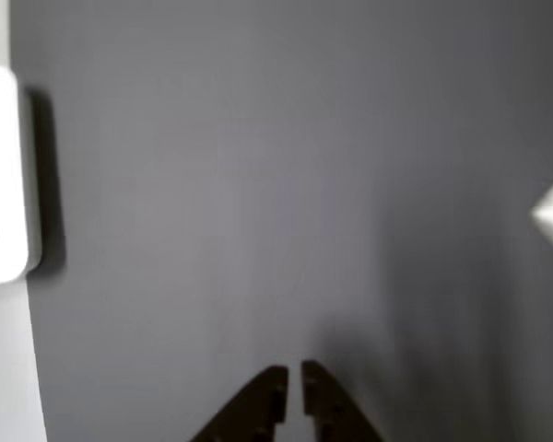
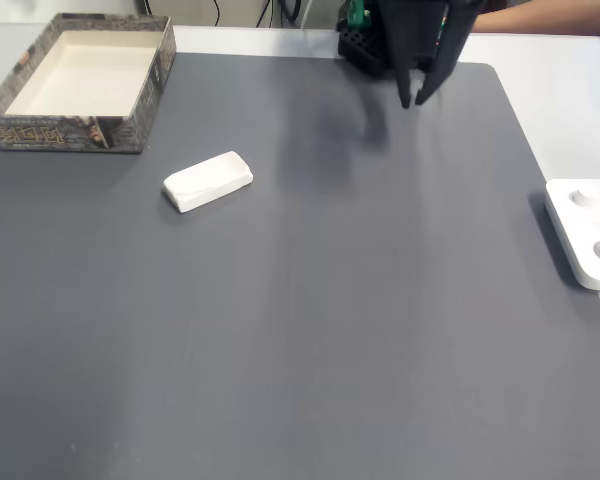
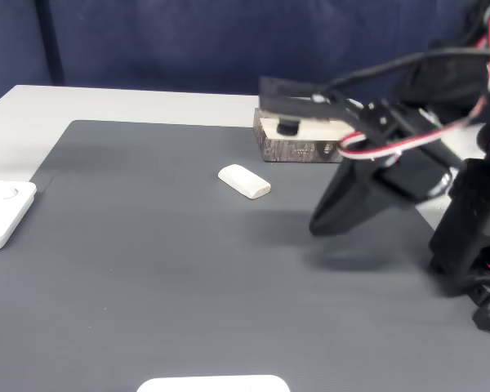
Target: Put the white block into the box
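The box [image 2: 80, 85] is seen at the far left corner of the grey mat [image 2: 300, 300] in a fixed view, well to the left of the gripper [image 2: 413, 100]. Its pale inside is bare; nothing is seen lying in it. In another fixed view the box [image 3: 298, 140] is partly hidden behind the arm.

The gripper is held above the mat near its far edge, pointing down, with its shadow cast on the mat just to its left. In the other view the gripper [image 1: 294, 373] enters from the bottom edge, its two dark tips drawn nearly together with only a thin slit left between them. Nothing is held and nothing is touched; bare mat lies below the tips.

The block [image 2: 208, 181] lies flat on the mat, left of the gripper and nearer the camera, just beside the box's near right corner but apart from it. In another fixed view the block [image 3: 244, 181] is seen to the left of the gripper [image 3: 318, 226], in front of the box.

A white device [image 2: 588, 232] with round dimples lies at the mat's right edge, well apart from the gripper.
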Available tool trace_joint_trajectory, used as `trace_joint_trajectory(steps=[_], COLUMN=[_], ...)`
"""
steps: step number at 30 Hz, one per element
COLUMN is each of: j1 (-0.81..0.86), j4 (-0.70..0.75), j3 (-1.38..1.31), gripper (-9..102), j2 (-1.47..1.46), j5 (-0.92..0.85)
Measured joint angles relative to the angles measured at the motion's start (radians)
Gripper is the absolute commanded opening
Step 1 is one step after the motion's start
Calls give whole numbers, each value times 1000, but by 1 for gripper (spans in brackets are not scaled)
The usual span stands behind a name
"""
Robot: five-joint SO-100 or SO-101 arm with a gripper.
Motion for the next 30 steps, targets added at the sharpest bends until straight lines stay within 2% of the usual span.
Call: trace_joint_trajectory(steps=[18,30], j1=[339,477], j4=[15,15], j3=[-558,-804], gripper=[-2,-2], j2=[-793,-1075], j5=[38,120])
